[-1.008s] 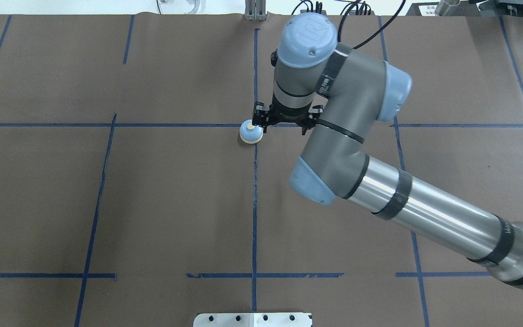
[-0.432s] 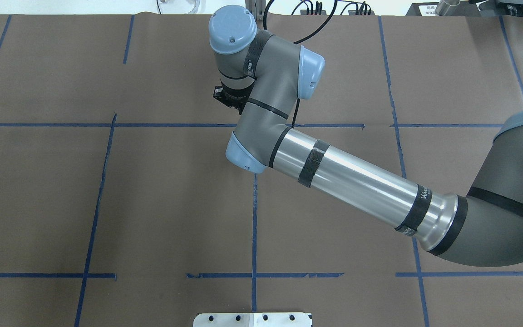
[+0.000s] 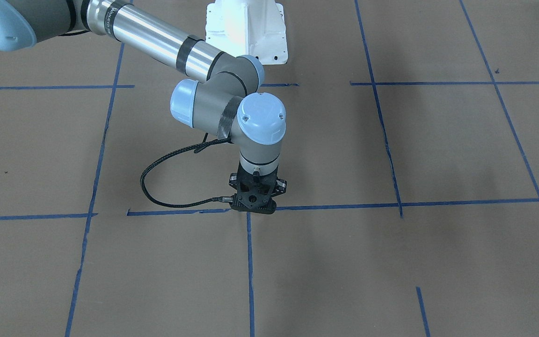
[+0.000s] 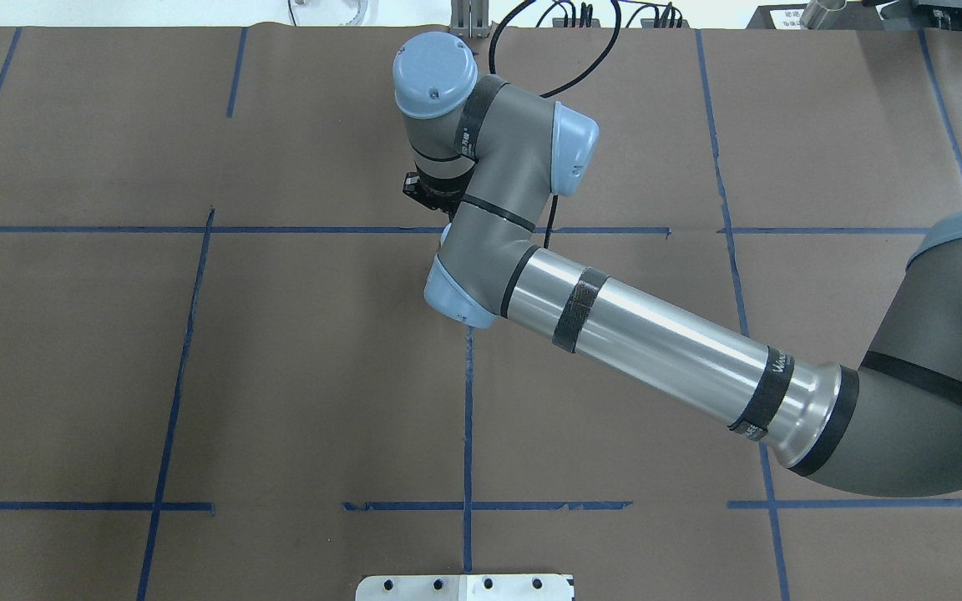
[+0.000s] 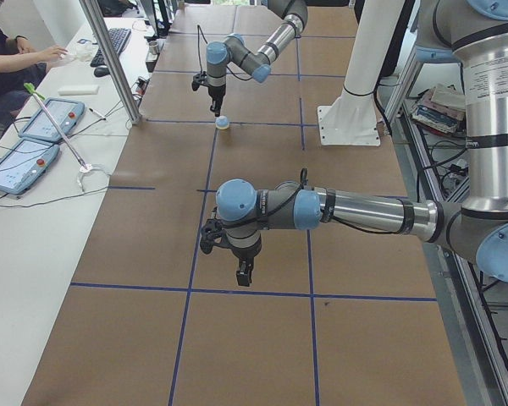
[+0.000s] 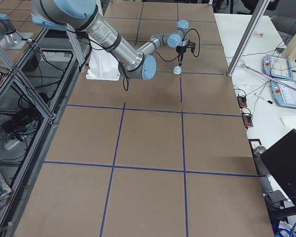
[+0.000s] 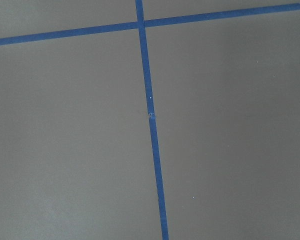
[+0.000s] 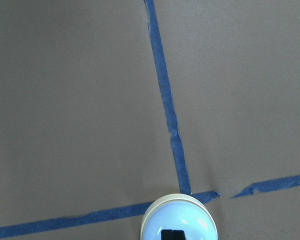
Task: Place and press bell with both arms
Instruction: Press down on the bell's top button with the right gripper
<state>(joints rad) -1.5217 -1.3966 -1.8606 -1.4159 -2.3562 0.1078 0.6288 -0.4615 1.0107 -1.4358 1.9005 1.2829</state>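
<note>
The bell [image 8: 179, 212] is a light-blue dome on a cream ring, standing on the brown table at a blue tape crossing. It also shows in the exterior left view [image 5: 223, 123] and the exterior right view [image 6: 177, 70]. My right gripper [image 8: 172, 234] is shut, its black fingertips together right over the bell's top, hiding the button. It points straight down [image 3: 253, 208] and hides the bell in the front-facing view. In the overhead view my right arm's wrist [image 4: 481, 242] covers the bell. My left gripper [image 5: 244, 275] hangs over bare table far from the bell; I cannot tell whether it is open or shut.
The white pedestal [image 3: 246, 30] stands behind the right arm. A black cable [image 3: 157, 187] loops beside the right wrist. A side table with tablets [image 5: 21, 152] and an operator [image 5: 8, 51] lies beyond a metal post [image 5: 110, 59].
My right arm has swung left and stretched out since a second ago, when the bell showed beside the gripper. The wrist now covers the bell in the overhead view.
</note>
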